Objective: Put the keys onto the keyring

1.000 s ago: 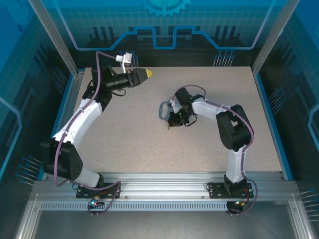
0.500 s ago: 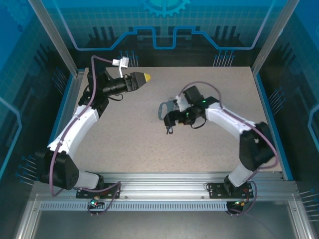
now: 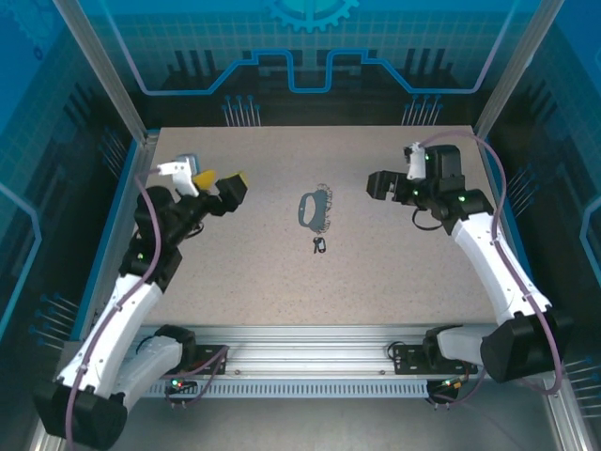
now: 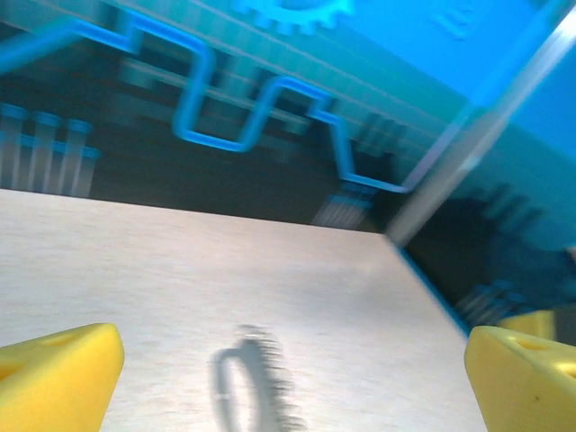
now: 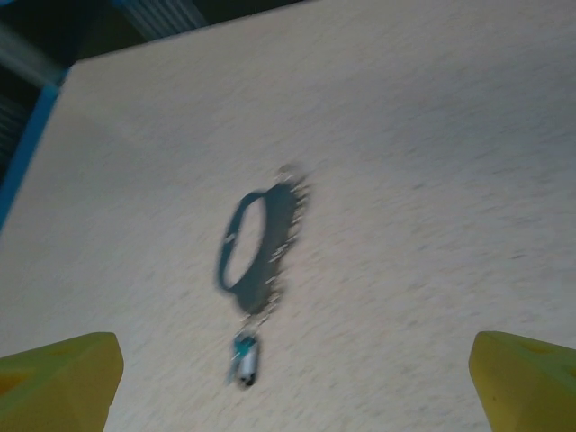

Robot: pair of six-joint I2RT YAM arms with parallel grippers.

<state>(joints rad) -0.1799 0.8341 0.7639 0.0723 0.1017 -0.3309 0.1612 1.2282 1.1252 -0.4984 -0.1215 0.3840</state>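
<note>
The keyring (image 3: 309, 209), a flat grey-blue oval loop with small silvery rings along its right side, lies flat in the middle of the table. The keys (image 3: 320, 244), a tiny dark cluster, lie just off its near end; blur hides whether they are joined. Both appear blurred in the right wrist view, keyring (image 5: 277, 225) above keys (image 5: 245, 357). The keyring (image 4: 243, 382) is also smeared in the left wrist view. My left gripper (image 3: 222, 180) is open and empty, well left of the keyring. My right gripper (image 3: 376, 185) is open and empty, to its right.
The speckled tabletop (image 3: 244, 272) is bordered by blue rails (image 3: 515, 235) at the sides and a blue patterned wall (image 3: 310, 56) at the back. Aluminium posts (image 3: 103, 75) stand at the corners. Both arm bases sit on the metal frame (image 3: 310, 349) at the near edge.
The right gripper has opened, let go beside the keyring and drawn back to the right. The left arm swung back to the left and opened. Keyring and keys now lie free.
</note>
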